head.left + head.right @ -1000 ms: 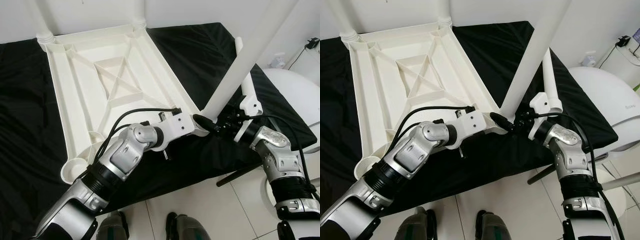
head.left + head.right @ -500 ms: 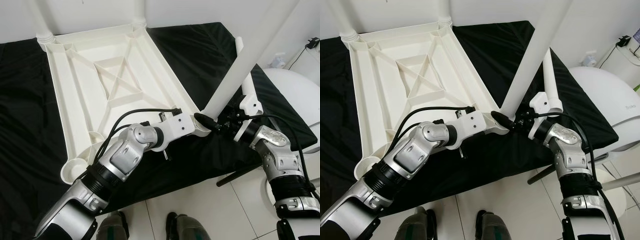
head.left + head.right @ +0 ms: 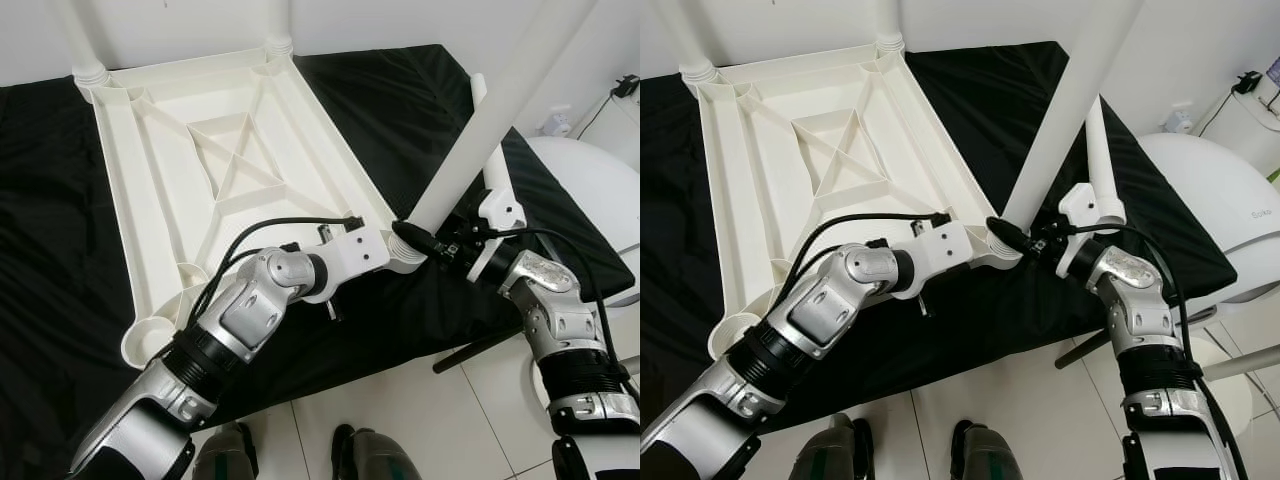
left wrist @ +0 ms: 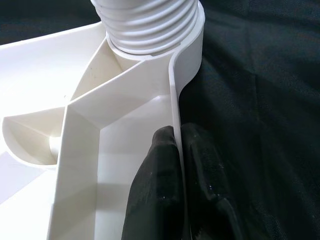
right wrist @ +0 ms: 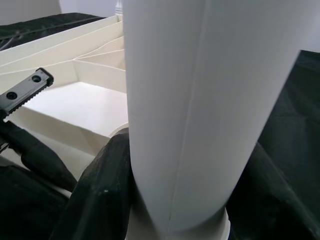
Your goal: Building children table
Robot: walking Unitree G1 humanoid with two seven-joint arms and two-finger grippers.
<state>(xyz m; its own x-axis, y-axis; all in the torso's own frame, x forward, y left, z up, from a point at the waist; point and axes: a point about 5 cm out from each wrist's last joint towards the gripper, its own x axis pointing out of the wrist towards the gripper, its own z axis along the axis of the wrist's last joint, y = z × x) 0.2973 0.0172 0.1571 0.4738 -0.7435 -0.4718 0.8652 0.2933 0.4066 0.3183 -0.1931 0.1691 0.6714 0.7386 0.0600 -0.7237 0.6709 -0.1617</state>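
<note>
White plastic tabletop (image 3: 220, 170) upside down on a black cloth (image 3: 50, 250), ribbed underside up, with two legs already standing in the far corner sockets: one at the far left (image 3: 80, 40), one further right (image 3: 277, 25). Empty round socket (image 3: 148, 338) at the near left corner.

Left gripper (image 4: 175, 165) at the near right edge of the tabletop, clamped on the thin rim wall: one black finger (image 4: 155, 190) inside the rim, the other outside against the cloth, just short of the corner socket. Ribbed threaded base of a leg (image 4: 150, 25) sitting in that socket, seen from the left wrist.

Third leg (image 3: 490, 130), a long white tube, rising tilted up and to the right from the near right corner socket (image 3: 405, 262). Right gripper (image 3: 432, 243) closed around the bottom of this leg, black fingers (image 5: 100, 190) pressed on both sides of the tube just above its collar.

Fourth white leg (image 3: 1098, 150) lying loose on the cloth behind the right arm. White rounded object (image 3: 1210, 210) at the far right, beside the cloth. Pale tiled floor (image 3: 400, 400) along the near edge.
</note>
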